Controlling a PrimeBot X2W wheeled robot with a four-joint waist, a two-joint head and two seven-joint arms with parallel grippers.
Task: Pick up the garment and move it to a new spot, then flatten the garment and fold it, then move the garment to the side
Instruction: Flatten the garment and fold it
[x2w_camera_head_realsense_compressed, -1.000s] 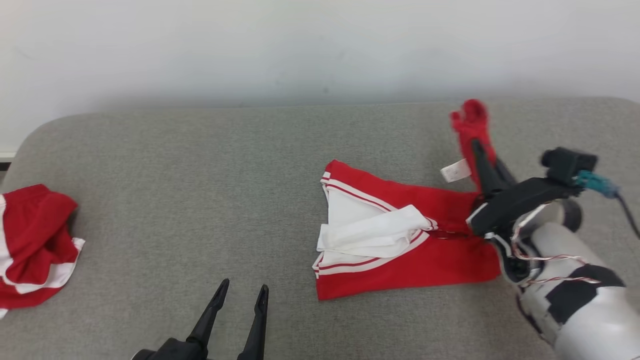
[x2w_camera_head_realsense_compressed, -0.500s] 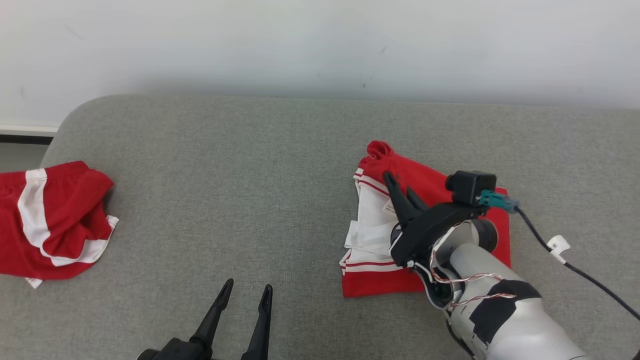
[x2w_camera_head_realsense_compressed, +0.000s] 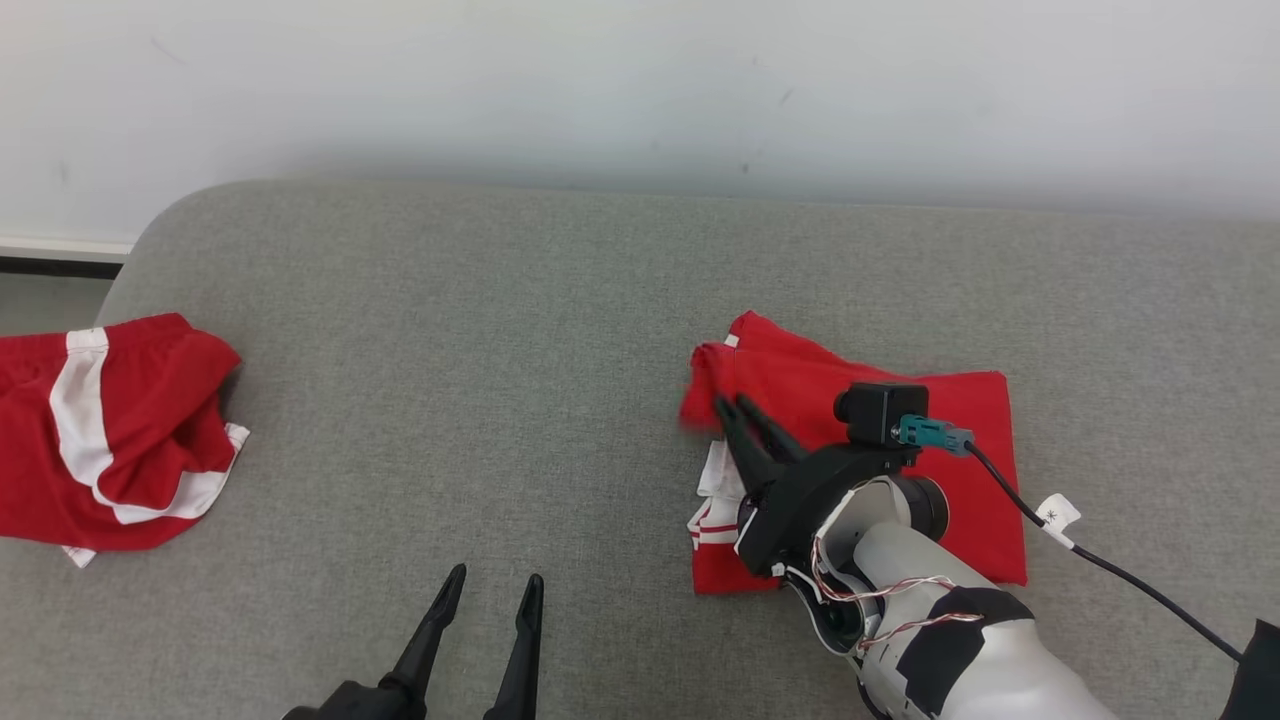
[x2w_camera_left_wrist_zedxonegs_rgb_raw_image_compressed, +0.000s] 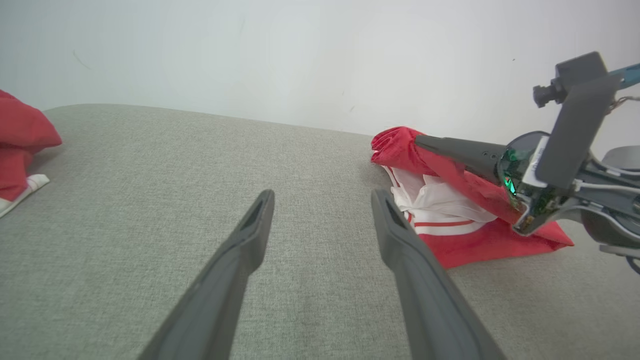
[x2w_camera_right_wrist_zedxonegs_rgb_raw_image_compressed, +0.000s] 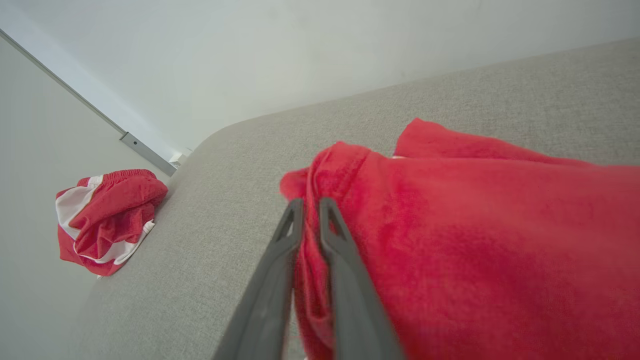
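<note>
A red garment with white stripes (x2w_camera_head_realsense_compressed: 940, 400) lies half folded on the grey surface, right of centre. My right gripper (x2w_camera_head_realsense_compressed: 732, 407) is opening around a bunched red edge of the garment (x2w_camera_right_wrist_zedxonegs_rgb_raw_image_compressed: 330, 170), letting it go over the white part at the garment's left side. From the left wrist view the same red fold (x2w_camera_left_wrist_zedxonegs_rgb_raw_image_compressed: 400, 147) hangs off the right gripper (x2w_camera_left_wrist_zedxonegs_rgb_raw_image_compressed: 425, 142) above white cloth. My left gripper (x2w_camera_head_realsense_compressed: 490, 585) stands open at the lower middle, apart from the garment, nothing between its fingers (x2w_camera_left_wrist_zedxonegs_rgb_raw_image_compressed: 250, 235).
A second crumpled red and white garment (x2w_camera_head_realsense_compressed: 110, 430) lies at the far left edge of the grey padded surface (x2w_camera_head_realsense_compressed: 450, 340). A white wall runs behind. A black cable (x2w_camera_head_realsense_compressed: 1130, 585) trails from the right wrist across the surface.
My right gripper has carried the garment's red end leftward over the white part, folding it. The head camera has also shifted, so the whole scene sits differently.
</note>
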